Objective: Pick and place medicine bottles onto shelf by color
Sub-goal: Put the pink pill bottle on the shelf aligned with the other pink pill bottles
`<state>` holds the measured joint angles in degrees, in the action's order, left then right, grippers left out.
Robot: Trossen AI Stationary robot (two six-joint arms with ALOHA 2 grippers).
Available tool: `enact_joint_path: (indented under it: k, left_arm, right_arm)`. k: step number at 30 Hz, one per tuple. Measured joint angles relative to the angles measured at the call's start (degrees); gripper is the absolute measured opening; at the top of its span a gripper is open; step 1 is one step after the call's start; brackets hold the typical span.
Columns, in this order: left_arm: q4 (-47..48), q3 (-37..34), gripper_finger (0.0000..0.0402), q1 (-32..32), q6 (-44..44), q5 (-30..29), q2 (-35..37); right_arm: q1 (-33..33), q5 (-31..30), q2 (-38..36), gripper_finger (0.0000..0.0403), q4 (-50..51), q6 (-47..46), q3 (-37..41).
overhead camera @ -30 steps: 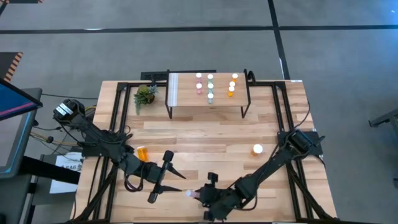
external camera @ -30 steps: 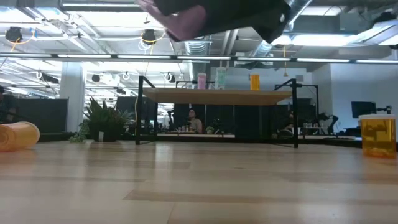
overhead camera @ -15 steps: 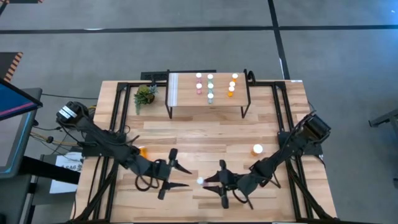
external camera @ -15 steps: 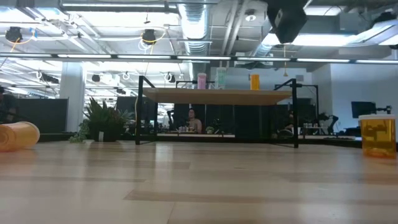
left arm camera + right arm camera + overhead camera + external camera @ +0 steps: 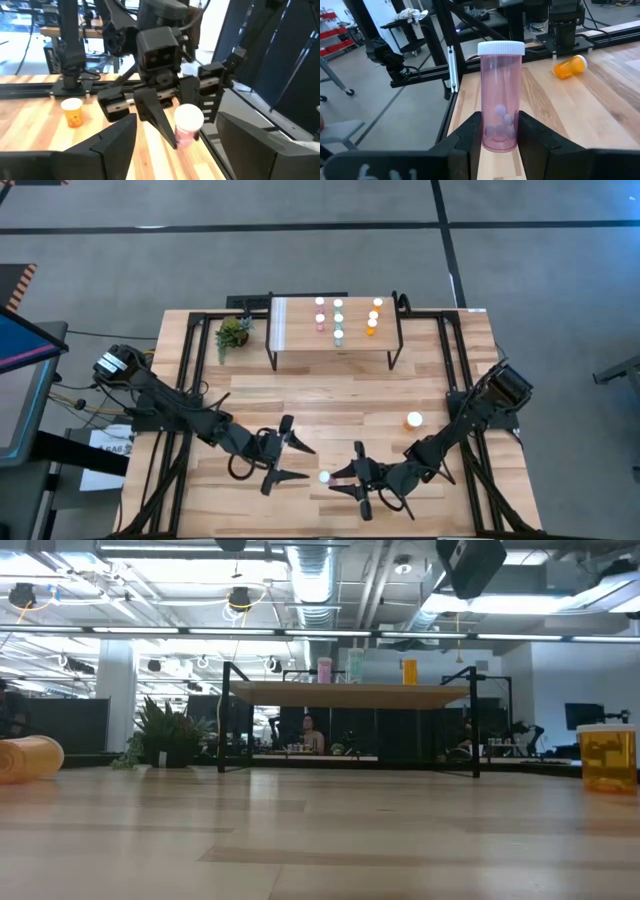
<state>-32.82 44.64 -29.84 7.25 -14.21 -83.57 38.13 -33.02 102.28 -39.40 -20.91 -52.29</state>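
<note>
A pink medicine bottle [image 5: 501, 95] with a white cap [image 5: 324, 477] stands upright in my right gripper [image 5: 338, 478], which is shut on it over the table's near middle. My left gripper [image 5: 306, 462] is open just left of it, fingertips toward the bottle [image 5: 187, 125]. One large orange bottle [image 5: 414, 420] stands on its base at the right. Another [image 5: 570, 67] lies on its side at the left [image 5: 30, 758]. The shelf [image 5: 300, 330] at the far middle carries several pink, teal and orange bottles [image 5: 338, 325]. My right gripper pinches the pink bottle's lower body [image 5: 499, 134] between its two fingers [image 5: 470, 131], one on each side. The fingers reach in about level from the table's right. The bottle stands upright with its cap up, lifted clear of the table.
A small green plant [image 5: 233, 333] sits left of the shelf. Black rails run along the table's left and right edges. Bare wood lies between the grippers and the shelf's legs [image 5: 228, 720].
My right gripper has gone from the near edge toward the table's middle and levelled out, so the pink bottle, tilted a second ago, now stands upright with its cap up. My left gripper has moved right, toward the bottle.
</note>
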Motion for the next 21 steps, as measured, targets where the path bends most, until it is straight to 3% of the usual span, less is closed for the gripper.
enact_joint_path:
  k: [6, 14, 21]
  left_arm:
    - [-4.8, 0.2, 0.0287, -0.1, 0.1, 0.5, -2.8]
    - [0.5, 3.4, 0.0290, 0.1, 0.2, -0.6, -3.7]
    - [-0.8, 3.4, 0.0290, 0.2, 0.6, -1.2, -5.6]
  right_arm:
    - [-0.4, 0.0, 0.0, 0.0127, -0.2, 0.0, 0.0]
    - [-0.4, 0.0, 0.1, 0.0127, -0.1, -0.2, 0.0]
    - [-0.4, 0.0, 0.1, 0.0127, -0.1, -0.2, 0.0]
